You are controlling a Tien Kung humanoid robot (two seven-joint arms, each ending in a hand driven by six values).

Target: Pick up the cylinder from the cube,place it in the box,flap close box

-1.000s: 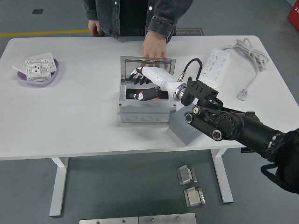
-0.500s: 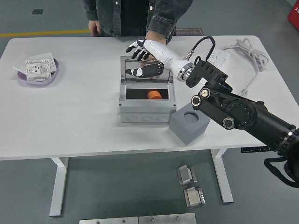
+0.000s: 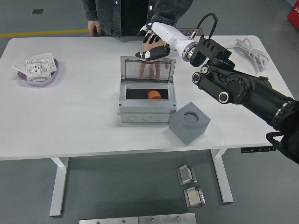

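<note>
An orange cylinder point(image 3: 153, 95) lies inside the grey box point(image 3: 146, 112) at mid-table. The box's clear lid point(image 3: 148, 69) stands upright at the back. My right hand point(image 3: 152, 43) hovers above and just behind the lid's top edge, mostly black fingers relaxed, holding nothing. A person's hand point(image 3: 153, 65) rests on the table behind the lid, seen through it. The grey cube point(image 3: 189, 122) with a round hole on top sits to the right of the box, empty.
A purple plate point(image 3: 38, 75) carrying white parts sits at far left. A white power strip point(image 3: 219, 50) and its cable point(image 3: 250, 51) lie at back right. The person stands at the far edge.
My right hand has risen out of the box and moved back over the lid's top edge, leaving the orange cylinder inside. The person's hand has stayed behind the lid.
</note>
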